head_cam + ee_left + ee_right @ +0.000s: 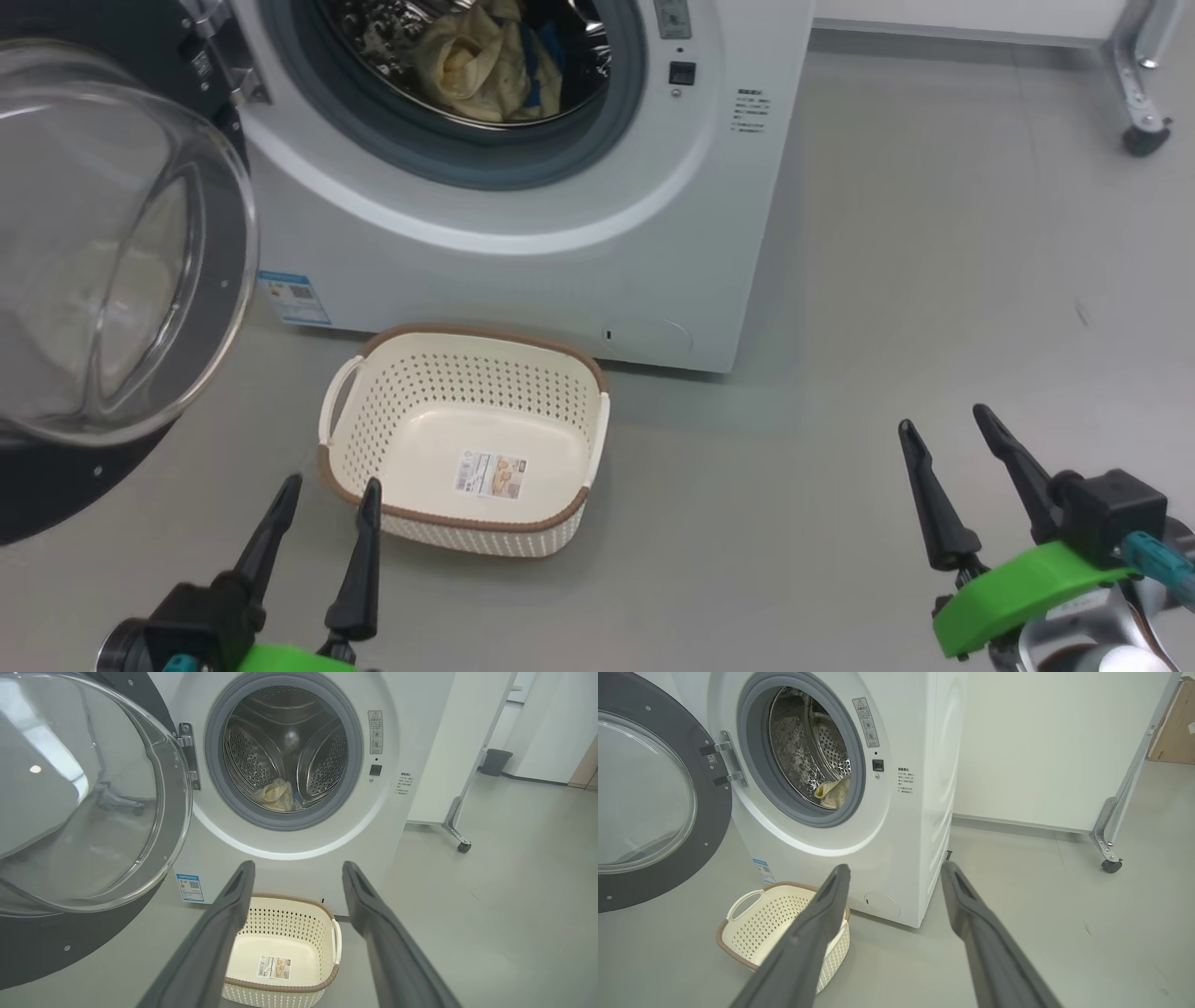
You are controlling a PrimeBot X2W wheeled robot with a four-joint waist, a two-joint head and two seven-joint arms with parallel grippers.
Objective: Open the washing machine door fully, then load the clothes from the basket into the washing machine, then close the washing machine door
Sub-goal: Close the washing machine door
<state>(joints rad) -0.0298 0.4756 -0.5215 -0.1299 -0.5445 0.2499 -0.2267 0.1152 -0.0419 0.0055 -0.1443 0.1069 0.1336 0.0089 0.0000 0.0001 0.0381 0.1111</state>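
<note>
The white washing machine [523,271] stands ahead with its door [103,271] swung wide to the left; the door's glass bowl bulges toward me. Cream-yellow clothes [481,65] with a blue patch lie inside the steel drum, also seen as clothes [279,797] and clothes [831,794]. The cream basket [569,369] sits on the floor before the machine, holding nothing but its label sticker. My left gripper [331,485] hovers open just near of the basket's left corner. My right gripper [948,420] is open over bare floor, well right of the basket.
A wheeled metal stand leg [1144,84] stands at the far right, and the white panel it carries [1045,746] rises right of the machine. A dark bin [495,761] sits far back. Grey floor [934,280] stretches open to the right of the machine.
</note>
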